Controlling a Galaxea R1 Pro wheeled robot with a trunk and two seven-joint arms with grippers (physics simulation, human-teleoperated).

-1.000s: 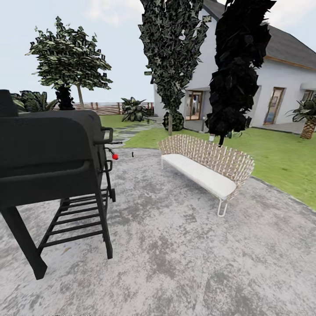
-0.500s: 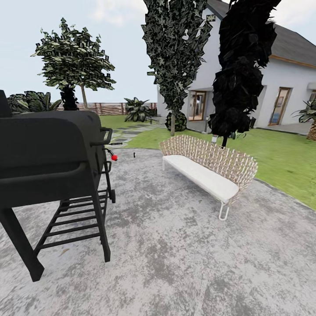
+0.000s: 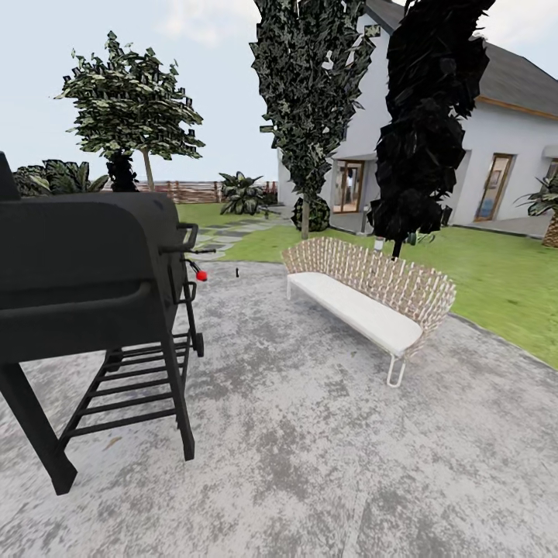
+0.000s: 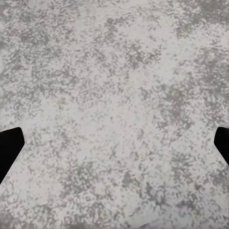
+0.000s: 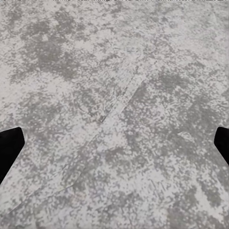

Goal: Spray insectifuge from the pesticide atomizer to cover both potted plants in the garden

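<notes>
Grey patio (image 3: 310, 449) bears black grill (image 3: 85, 263), unlabelled; left hand (image 4: 114, 143) and right hand (image 5: 114, 143) spread wide.

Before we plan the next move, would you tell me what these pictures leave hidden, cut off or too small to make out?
- Grill: head view, its left side is cut by the picture's edge.
- Small red object beside the grill: head view, too small to identify.
- Palm: head view, cut by the right edge.
- Left gripper and right gripper: wrist views, just dark fingertip corners at the edges over the paved patio.
</notes>
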